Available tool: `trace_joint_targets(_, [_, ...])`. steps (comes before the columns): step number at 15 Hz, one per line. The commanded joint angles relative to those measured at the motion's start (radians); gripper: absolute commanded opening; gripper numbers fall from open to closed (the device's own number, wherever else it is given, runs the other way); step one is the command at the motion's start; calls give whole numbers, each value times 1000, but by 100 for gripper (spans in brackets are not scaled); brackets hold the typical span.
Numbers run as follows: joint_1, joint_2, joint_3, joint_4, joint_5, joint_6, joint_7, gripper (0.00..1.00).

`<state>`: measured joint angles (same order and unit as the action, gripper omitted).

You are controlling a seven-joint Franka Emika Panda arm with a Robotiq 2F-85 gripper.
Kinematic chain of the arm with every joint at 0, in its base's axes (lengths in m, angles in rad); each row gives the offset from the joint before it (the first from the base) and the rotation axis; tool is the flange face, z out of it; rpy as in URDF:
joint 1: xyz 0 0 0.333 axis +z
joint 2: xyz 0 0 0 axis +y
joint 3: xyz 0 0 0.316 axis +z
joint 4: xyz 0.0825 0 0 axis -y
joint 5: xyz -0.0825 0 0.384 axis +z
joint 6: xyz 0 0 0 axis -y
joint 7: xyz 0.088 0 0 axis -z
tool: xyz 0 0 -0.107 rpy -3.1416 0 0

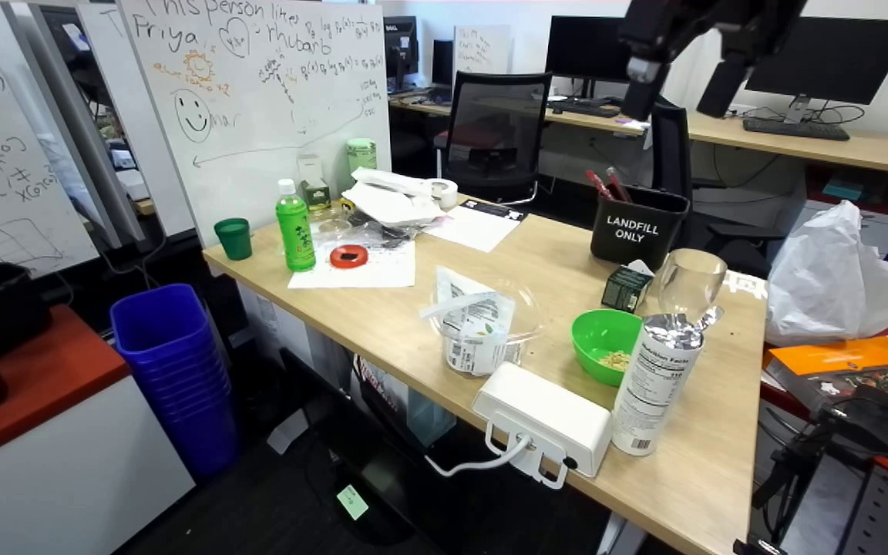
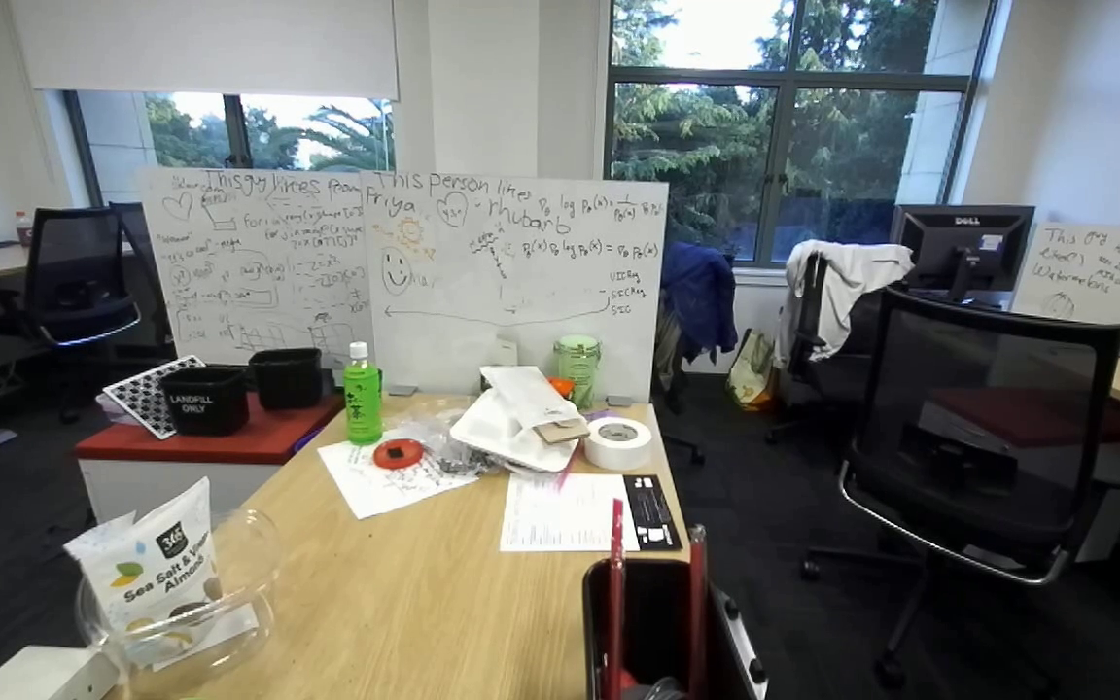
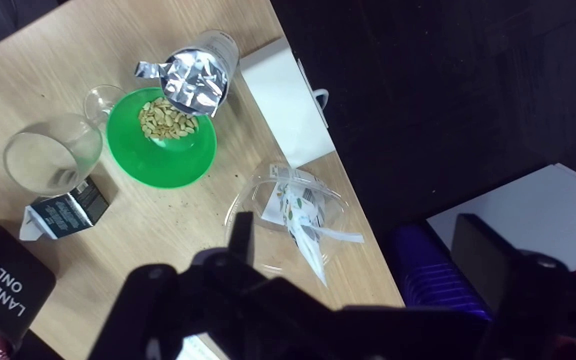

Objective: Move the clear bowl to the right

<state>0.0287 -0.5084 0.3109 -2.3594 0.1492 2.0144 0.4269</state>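
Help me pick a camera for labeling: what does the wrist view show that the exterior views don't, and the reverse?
Only the wrist view: the wine glass's foot, which the foil-topped canister hides in an exterior view.
Only the exterior views: the green bottle and the whiteboard.
Shared by all three: the clear bowl, the snack packet in it, and the white box.

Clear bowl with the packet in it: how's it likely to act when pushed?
The clear bowl looks like thin see-through plastic, so probably light and apt to flex if squeezed. The packet sticks up above the bowl's rim, so it may sway or tip out under a quick shove. The tabletop looks smooth, so sliding seems likely.
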Motion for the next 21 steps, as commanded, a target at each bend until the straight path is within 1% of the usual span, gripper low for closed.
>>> trace_joint_targets(1, [19,117,-7,45,-52,37,8,100])
trace_joint_targets(2, [23,130,-11,45,-73,42,4,100])
trace_joint_targets(3, [35,103,-25,22,-54,41,10,100])
trace_joint_targets(5, [36,130,-26,33,-71,43,10,100])
trace_joint_targets(9, [38,125,-25,39,-73,43,10,100])
trace_joint_targets(13, [-1,184,-38,41,-92,115,127,100])
trace_joint_targets(17, [-15,319,-96,70,-87,213,156,100])
trace_joint_targets(21, [-15,486,-148,106,-142,335,216,100])
